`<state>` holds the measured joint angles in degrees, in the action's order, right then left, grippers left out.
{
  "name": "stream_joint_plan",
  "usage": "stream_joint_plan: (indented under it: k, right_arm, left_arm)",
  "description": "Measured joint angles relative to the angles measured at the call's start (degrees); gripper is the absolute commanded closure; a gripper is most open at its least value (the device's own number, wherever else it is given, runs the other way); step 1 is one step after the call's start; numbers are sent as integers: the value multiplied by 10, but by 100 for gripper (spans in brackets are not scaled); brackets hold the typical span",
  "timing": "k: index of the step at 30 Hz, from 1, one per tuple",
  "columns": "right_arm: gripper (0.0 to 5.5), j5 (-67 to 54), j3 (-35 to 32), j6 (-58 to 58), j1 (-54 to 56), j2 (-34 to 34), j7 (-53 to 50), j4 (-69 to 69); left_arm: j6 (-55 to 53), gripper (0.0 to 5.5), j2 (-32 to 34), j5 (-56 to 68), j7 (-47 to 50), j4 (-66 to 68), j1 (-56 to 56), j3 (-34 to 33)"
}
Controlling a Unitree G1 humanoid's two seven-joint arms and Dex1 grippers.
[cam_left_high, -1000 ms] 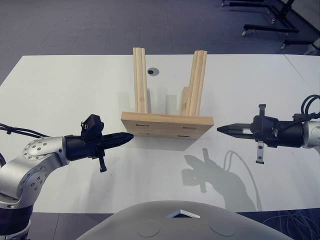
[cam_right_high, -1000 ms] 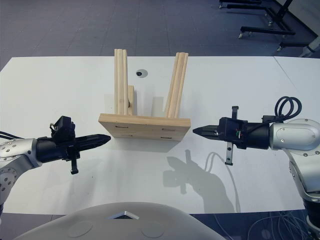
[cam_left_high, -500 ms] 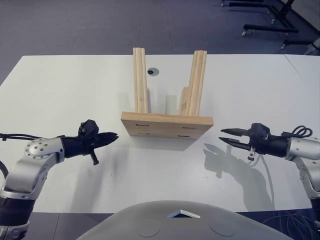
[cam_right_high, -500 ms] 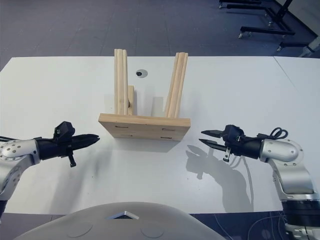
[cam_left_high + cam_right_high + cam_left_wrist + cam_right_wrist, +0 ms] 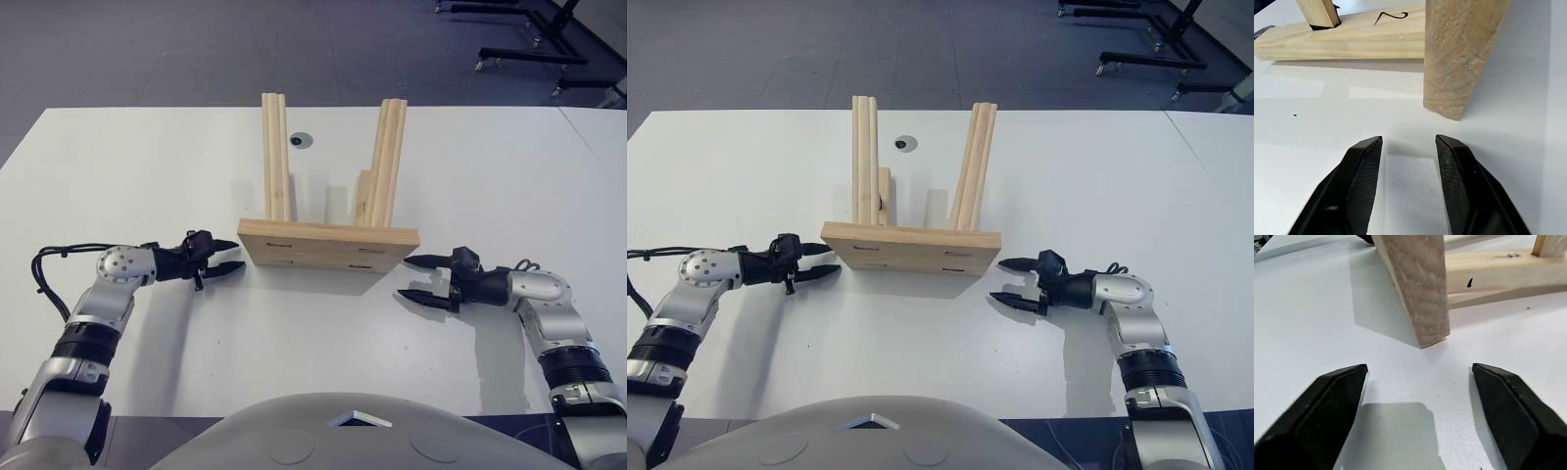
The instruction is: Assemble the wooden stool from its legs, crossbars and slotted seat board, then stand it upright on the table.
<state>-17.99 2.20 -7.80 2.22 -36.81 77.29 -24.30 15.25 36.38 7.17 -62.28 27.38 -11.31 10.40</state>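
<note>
**Stool on its side, both tools spread at the seat ends**

The wooden stool (image 5: 387, 162) lies on its side mid-desk (image 5: 137, 166). Its seat board (image 5: 328, 245) stands on edge at the near side, and its legs (image 5: 275, 157) point far. The left tool (image 5: 238, 255) sits just beside the board's left end with its fingers apart. The right tool (image 5: 403, 278) sits just beside the right end, fingers likewise apart.

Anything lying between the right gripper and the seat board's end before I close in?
Nothing. Only bare white table separates the open right gripper from the seat board end; the right wrist view shows that stretch plainly.
</note>
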Motion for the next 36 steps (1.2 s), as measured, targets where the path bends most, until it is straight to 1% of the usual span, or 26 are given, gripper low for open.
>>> stream_joint_plan:
  k: [3, 4, 5, 7, 8, 13, 23, 32, 36]
  right_arm:
    - [40, 0, 2, 2, 4, 0, 7, -2]
    - [19, 0, 2, 3, 5, 0, 8, -3]
    - [10, 0, 2, 3, 6, 0, 9, -3]
    - [10, 0, 2, 2, 10, 3, 11, -7]
    - [10, 0, 3, 2, 14, 7, 11, -12]
    - [10, 0, 5, 1, 19, 14, 13, -18]
    - [10, 0, 33, 14, 28, 41, 18, 4]
    - [10, 0, 40, 15, 28, 51, 13, 21]
    - [10, 0, 40, 16, 28, 51, 11, 21]
  left_arm:
    - [10, 352, -15, 11, -13, 30, -13, 0]
    - [7, 370, -17, 15, -29, 32, -15, 1]
    - [3, 387, -18, 18, -43, 33, -16, 2]
    - [0, 427, -18, 26, -65, 36, -16, 6]
    - [0, 436, -18, 29, -72, 41, -18, 6]
    - [0, 436, -19, 28, -74, 46, -22, 14]
    - [5, 436, -21, 9, -74, 47, -43, 33]
    - [-1, 304, -24, -8, -77, 45, -65, 47]
    - [-2, 244, -20, -4, -118, 24, -63, 56]
